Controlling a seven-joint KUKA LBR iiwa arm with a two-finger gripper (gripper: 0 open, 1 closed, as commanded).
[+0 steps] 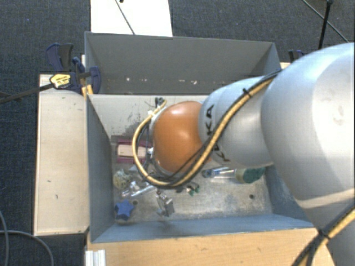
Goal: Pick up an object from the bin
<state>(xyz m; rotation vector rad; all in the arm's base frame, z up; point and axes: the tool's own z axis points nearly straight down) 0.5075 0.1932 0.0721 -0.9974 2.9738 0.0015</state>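
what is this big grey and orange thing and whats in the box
It is a robot arm, seen by one camera looking down on a grey metal bin. The arm comes in from the right; the orange dome is a cover on its wrist, with cables looped round it. Below it the gripper reaches down near the bin's front. In the bin lie small loose things: a blue piece front left, a pink box behind it, a heap of clear and metal bits between, a green thing on the right. Whether the gripper holds anything I cannot tell.
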